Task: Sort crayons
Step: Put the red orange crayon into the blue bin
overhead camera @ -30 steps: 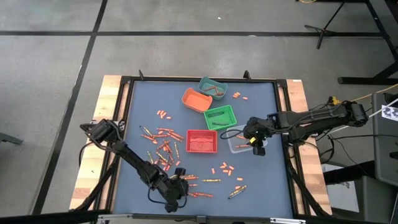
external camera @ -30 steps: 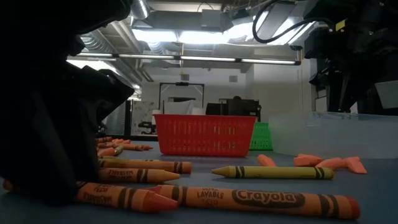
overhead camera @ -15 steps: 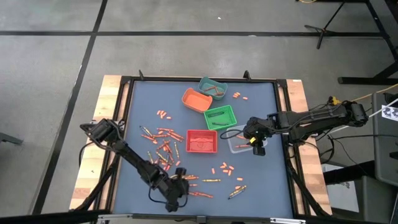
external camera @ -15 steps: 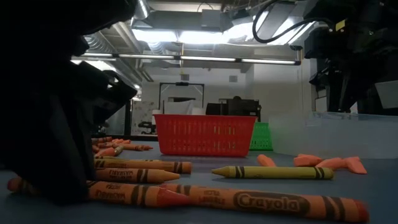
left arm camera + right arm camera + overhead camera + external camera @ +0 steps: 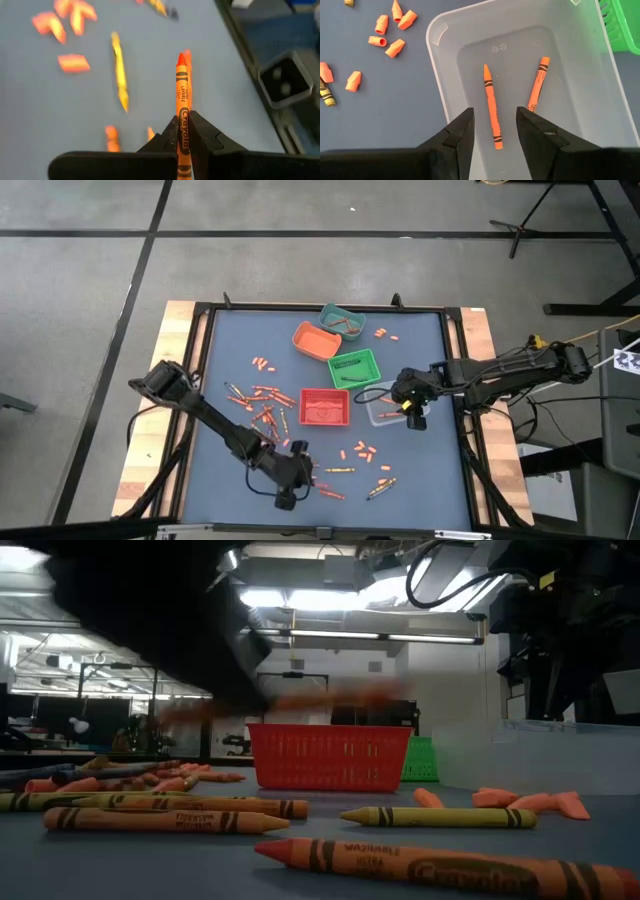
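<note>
Many crayons (image 5: 262, 416) lie scattered on the blue table, mostly orange. Near the front edge my left gripper (image 5: 298, 483) is shut on one orange crayon (image 5: 182, 95), which shows as a blur above the table in the low view (image 5: 330, 698). My right gripper (image 5: 494, 111) hangs open over a clear bin (image 5: 580, 95) at the right. Two orange crayons (image 5: 492, 105) lie flat on that bin's floor, untouched. A yellow crayon (image 5: 120, 70) lies on the table ahead of the left gripper. My left gripper pinches the orange crayon's wrapped body (image 5: 183, 131) between its two fingers, toward the blunt end. The crayon lies along the fingers, and its pointed tip (image 5: 181, 59) sticks out ahead of them. The fingers slant downward. The crayon is lifted clear of the table.
A red bin (image 5: 324, 407) stands mid-table, with green (image 5: 354, 368), orange (image 5: 316, 340) and teal (image 5: 342, 321) bins behind it. Short orange stubs (image 5: 362, 450) lie between the arms. A dark frame (image 5: 455, 360) runs around the table.
My left gripper has shut on the orange crayon and lifted it off the table, rising and moving a little toward the right and far edges. The neighbouring crayons have stayed on the table.
</note>
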Motion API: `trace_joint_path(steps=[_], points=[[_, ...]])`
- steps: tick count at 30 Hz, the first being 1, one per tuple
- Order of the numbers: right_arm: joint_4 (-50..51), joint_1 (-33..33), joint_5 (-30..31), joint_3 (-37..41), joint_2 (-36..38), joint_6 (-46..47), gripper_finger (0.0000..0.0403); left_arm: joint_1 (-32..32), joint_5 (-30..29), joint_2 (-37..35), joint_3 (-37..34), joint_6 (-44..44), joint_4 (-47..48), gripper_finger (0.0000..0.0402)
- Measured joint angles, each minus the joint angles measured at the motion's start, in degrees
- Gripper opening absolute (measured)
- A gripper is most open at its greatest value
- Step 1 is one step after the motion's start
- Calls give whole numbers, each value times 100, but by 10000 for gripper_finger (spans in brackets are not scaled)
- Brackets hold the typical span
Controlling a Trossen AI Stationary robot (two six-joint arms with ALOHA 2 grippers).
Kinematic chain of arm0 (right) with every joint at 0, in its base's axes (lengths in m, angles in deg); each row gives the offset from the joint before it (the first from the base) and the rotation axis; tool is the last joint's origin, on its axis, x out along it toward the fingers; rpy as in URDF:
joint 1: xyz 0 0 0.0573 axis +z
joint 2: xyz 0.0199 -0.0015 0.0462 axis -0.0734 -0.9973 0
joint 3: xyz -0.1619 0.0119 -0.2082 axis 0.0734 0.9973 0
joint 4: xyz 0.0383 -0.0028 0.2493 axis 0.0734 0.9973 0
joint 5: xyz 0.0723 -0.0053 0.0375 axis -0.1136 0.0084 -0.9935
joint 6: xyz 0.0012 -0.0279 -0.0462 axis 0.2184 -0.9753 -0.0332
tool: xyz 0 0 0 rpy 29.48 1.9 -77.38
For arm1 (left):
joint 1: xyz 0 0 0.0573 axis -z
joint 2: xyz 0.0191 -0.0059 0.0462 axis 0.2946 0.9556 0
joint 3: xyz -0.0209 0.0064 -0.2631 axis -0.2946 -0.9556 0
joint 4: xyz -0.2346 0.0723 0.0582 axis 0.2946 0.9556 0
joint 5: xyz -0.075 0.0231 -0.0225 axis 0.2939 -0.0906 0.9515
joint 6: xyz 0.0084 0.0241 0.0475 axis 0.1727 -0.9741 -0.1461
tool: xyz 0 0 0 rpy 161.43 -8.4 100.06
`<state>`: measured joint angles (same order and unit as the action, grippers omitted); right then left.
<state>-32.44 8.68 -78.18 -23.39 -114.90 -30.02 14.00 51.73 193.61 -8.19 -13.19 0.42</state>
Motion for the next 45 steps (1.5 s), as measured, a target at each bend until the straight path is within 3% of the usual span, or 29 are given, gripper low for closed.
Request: trace_joint_path(steps=[16,25,37,45], points=[[-2,1,1,-1,-2,0,145,-1861,-277,-418,6,-2130,1,6],[-119,1,0,-1,-2,0,145,-2908,-273,-422,6,-2622,-287,6],[-168,2,16,-1,-2,-2,145,-3940,-265,-422,6,-3062,-1352,6],[-168,0,458,-1,-2,-6,145,-4813,-265,-422,6,-3689,-1858,6]])
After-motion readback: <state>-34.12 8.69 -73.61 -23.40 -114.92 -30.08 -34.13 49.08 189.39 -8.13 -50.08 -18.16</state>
